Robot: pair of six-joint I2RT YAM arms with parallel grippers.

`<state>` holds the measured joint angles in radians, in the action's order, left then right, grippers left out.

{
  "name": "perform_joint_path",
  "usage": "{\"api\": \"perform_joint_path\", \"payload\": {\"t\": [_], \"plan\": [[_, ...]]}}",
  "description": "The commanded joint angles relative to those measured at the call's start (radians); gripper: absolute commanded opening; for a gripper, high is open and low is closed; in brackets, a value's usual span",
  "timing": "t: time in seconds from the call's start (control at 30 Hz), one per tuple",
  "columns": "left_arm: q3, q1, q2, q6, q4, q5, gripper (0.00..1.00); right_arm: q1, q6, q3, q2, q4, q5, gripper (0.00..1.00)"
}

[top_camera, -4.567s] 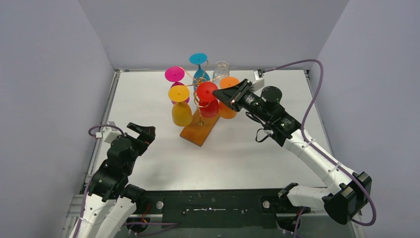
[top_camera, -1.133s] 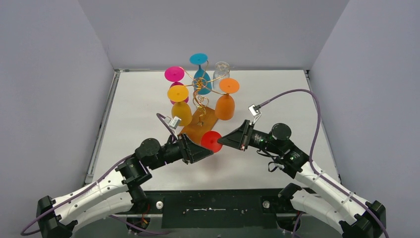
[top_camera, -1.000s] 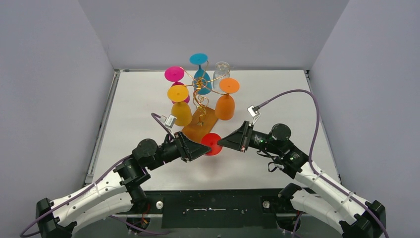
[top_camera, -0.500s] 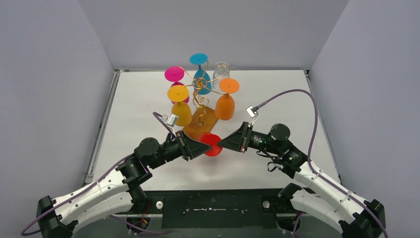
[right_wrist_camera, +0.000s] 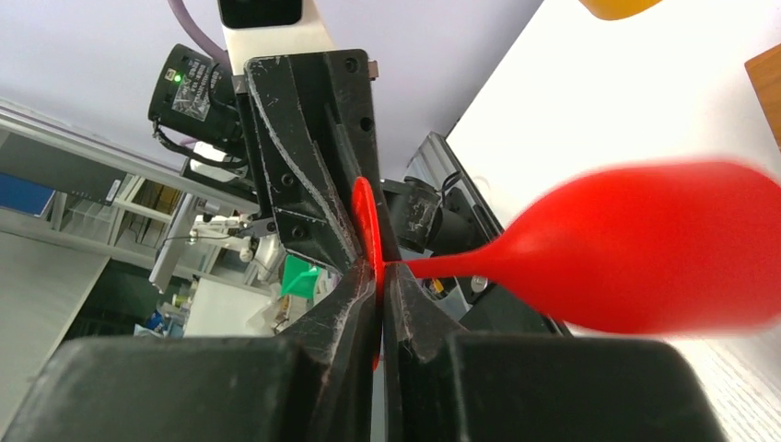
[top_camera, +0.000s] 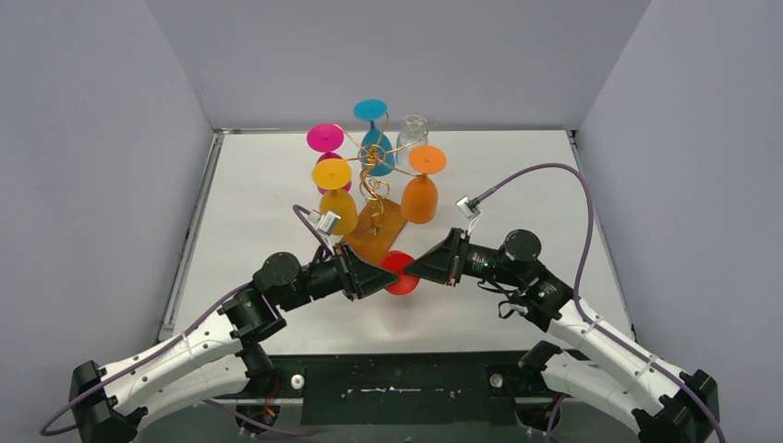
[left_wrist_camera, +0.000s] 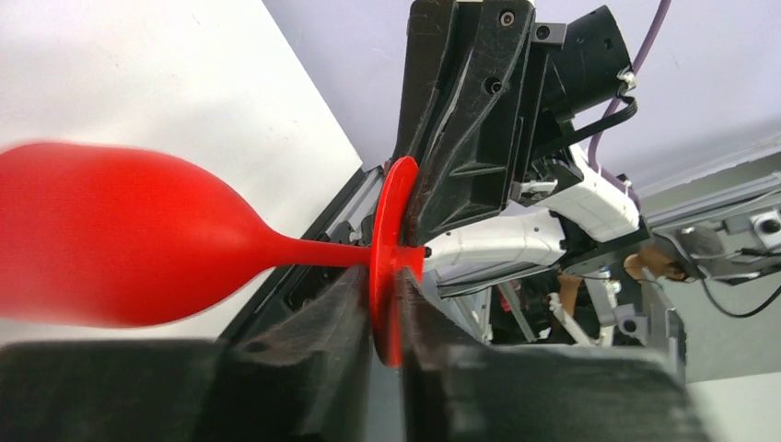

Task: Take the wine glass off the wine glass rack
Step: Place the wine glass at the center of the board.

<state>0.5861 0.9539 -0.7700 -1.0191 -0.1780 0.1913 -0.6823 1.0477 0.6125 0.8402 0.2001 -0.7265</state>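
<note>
**A:** Start big. What lies around the grippers?

**B:** The white table (top_camera: 277,185) spreads under and beyond both of them. The wine glass rack (top_camera: 371,242) stands just past their tips, with its wooden base corner close behind the meeting point. A yellow glass (top_camera: 338,210) and an orange glass (top_camera: 420,198) hang on it further back.

**A:** And the task's glass?

**B:** The red wine glass (top_camera: 400,279) is off the rack, held upside down between the two tips. The left gripper (top_camera: 386,274) is pressed onto the rim of its round foot (left_wrist_camera: 391,230). The right gripper (top_camera: 411,269) pinches the same foot from the opposite edge. The bowl (left_wrist_camera: 110,239) hangs down below the foot, clear of both.

**A:** Why two grips on one disc?

**B:** It looks like a handover. Each takes a separate stretch of rim, so the fingers do not collide.

**A:** Room to move?

**B:** Bare table lies on the near side. Backing away towards the bases looks safer, since the rack's base edge crowds the far side.
</note>
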Motion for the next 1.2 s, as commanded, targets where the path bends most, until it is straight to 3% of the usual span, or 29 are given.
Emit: {"api": "perform_joint_path", "payload": {"t": [0.0,0.07,0.2,0.33,0.47,0.63,0.8,0.97,1.17], "plan": [[0.036,0.005,0.020,0.039,-0.030,0.028,0.25,-0.007,-0.003,0.016,-0.033,0.106,0.016,0.00],[0.035,0.005,0.014,0.040,-0.034,0.053,0.38,-0.008,0.011,-0.002,-0.042,0.137,0.025,0.00],[0.039,0.005,-0.015,0.037,-0.046,0.088,0.40,-0.007,0.019,-0.018,-0.045,0.165,0.039,0.00],[0.038,0.006,-0.017,0.036,-0.053,0.068,0.29,-0.010,0.026,-0.018,-0.031,0.175,0.042,0.00],[0.023,0.006,0.003,0.025,-0.078,0.038,0.26,-0.010,0.030,-0.017,-0.023,0.175,0.029,0.00],[0.010,0.006,0.008,0.018,-0.106,0.046,0.01,-0.011,0.030,-0.015,-0.023,0.174,0.030,0.00],[0.001,0.006,0.011,0.023,-0.124,0.058,0.00,-0.011,0.028,-0.006,-0.024,0.145,0.038,0.05],[-0.033,0.006,0.053,0.026,-0.142,0.032,0.00,-0.011,0.009,0.003,-0.061,0.089,0.085,0.21],[-0.057,0.007,0.080,0.055,-0.154,0.045,0.00,-0.010,-0.032,0.035,-0.107,-0.011,0.144,0.69]]}}
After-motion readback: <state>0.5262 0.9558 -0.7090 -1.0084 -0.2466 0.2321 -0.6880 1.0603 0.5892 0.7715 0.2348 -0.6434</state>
